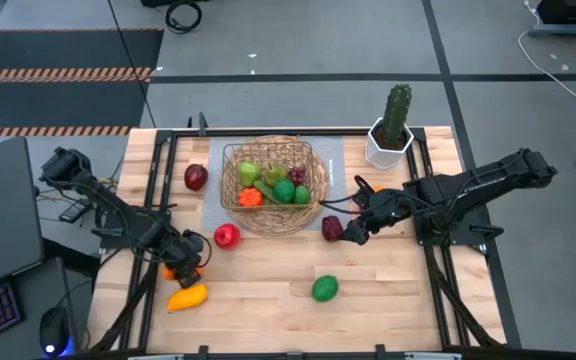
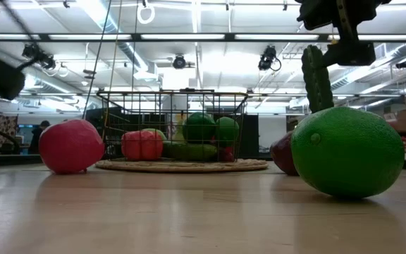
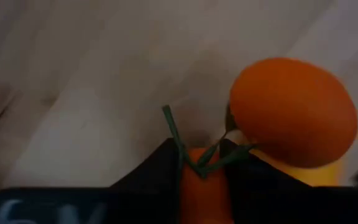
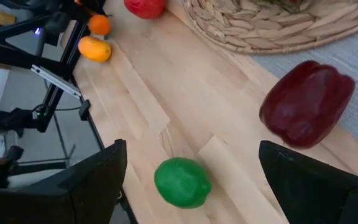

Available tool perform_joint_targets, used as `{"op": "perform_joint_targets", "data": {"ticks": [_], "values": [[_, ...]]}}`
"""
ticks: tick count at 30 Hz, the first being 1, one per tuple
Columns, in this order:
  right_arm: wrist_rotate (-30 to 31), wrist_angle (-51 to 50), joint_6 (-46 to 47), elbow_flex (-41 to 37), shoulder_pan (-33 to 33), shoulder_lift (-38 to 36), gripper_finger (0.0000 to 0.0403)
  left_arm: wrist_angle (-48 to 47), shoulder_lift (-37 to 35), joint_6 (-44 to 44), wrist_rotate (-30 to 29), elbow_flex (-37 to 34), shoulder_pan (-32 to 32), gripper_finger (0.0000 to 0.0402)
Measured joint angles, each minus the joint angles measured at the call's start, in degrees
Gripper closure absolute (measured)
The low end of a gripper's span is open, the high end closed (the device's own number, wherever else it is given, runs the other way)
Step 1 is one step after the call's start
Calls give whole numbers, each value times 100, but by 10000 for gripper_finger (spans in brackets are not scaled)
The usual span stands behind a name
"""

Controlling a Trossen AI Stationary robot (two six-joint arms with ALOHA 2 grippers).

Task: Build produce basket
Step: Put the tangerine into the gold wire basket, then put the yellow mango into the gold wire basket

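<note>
Orange tomato between left end effector fingers

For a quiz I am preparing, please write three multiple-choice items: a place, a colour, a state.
1. The green lime lies: A in the basket; B on the bare table; C on the cactus pot.
2. The piece nearest the right gripper is: A dark red; B yellow; C blue.
3. The right gripper is: A open; B shut on fruit; C hidden.
B, it rests on wood; A, its skin shows dark red; A, its fingers stand wide apart.
</note>
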Motion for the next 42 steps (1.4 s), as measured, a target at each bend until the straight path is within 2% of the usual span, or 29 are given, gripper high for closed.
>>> {"op": "perform_joint_targets", "data": {"ticks": [6,10,16,21,23,26,31,33,38,42], "values": [[-7,0,-346,0,-175,0,35,-462,-9,541,-179,908,481,295],[-20,2,-437,0,-282,0,35,-1300,-9,1112,-539,1788,919,262],[-20,4,-539,0,-368,0,35,-2325,-9,2255,-1471,3372,1789,260],[-20,62,-550,0,-386,0,35,-2009,-13,3384,-2668,4363,2575,277],[-20,140,-561,0,-386,0,35,-1447,-15,3928,-3019,4504,2832,278],[-20,271,-700,0,-387,0,35,-686,36,4734,-3078,4504,3208,266],[-20,285,-742,2,-388,0,35,-636,511,5282,-3101,4491,3828,228],[-20,289,-742,2,-388,0,35,-752,717,5373,-3066,4491,4011,206],[-20,332,-740,2,-388,0,35,-867,1291,5448,-2507,4491,4298,129],[-20,391,-742,2,-388,0,35,-885,1596,5428,-2456,4491,4385,66]]}}
